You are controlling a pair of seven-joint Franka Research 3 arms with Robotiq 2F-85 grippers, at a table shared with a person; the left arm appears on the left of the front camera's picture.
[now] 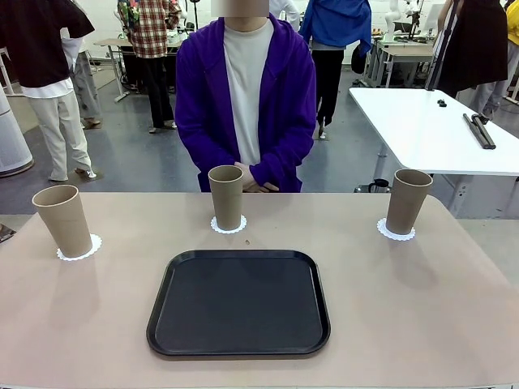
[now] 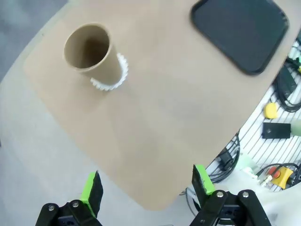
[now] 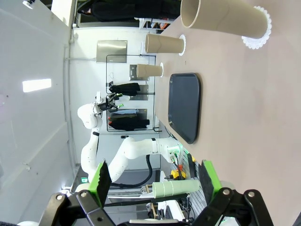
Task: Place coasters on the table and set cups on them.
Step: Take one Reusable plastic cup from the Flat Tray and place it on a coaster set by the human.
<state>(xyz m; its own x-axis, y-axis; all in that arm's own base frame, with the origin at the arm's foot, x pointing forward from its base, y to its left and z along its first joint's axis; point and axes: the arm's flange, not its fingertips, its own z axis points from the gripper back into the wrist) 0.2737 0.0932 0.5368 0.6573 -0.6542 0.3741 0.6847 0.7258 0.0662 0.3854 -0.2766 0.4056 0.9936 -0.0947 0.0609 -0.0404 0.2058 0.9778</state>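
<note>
From the front, the beige bench (image 1: 422,308) carries three khaki cups, each standing upright on its own white lacy coaster. The left cup (image 1: 63,220) sits on the left coaster (image 1: 91,250) near the bench's left edge. The middle cup (image 1: 226,197) stands on the middle coaster (image 1: 229,227) at the far side, just in front of the person's clasped hands (image 1: 247,180). The right cup (image 1: 408,200) rests on the right coaster (image 1: 395,233) toward the far right corner. A black tray (image 1: 238,301) lies flat at the centre of the near half, apart from all three cups. The person in a purple cardigan (image 1: 284,105) stands behind the far edge.

In the left wrist view, the left end effector (image 2: 146,188) hangs above the bench's rounded corner with its green-padded fingers (image 2: 92,189) spread wide, holding and touching nothing. Well ahead of it one cup (image 2: 89,51) stands on its coaster (image 2: 114,79), whose scalloped edge peeks out on one side of the base. A corner of the tray (image 2: 242,30) shows farther along.

In the right wrist view, which is rolled sideways, the right end effector (image 3: 155,181) is likewise fully apart and empty, clear of the bench surface. The nearest cup (image 3: 221,16) stands on its coaster (image 3: 257,32), two more cups line up beyond it, and the tray (image 3: 185,104) lies alongside them.
</note>
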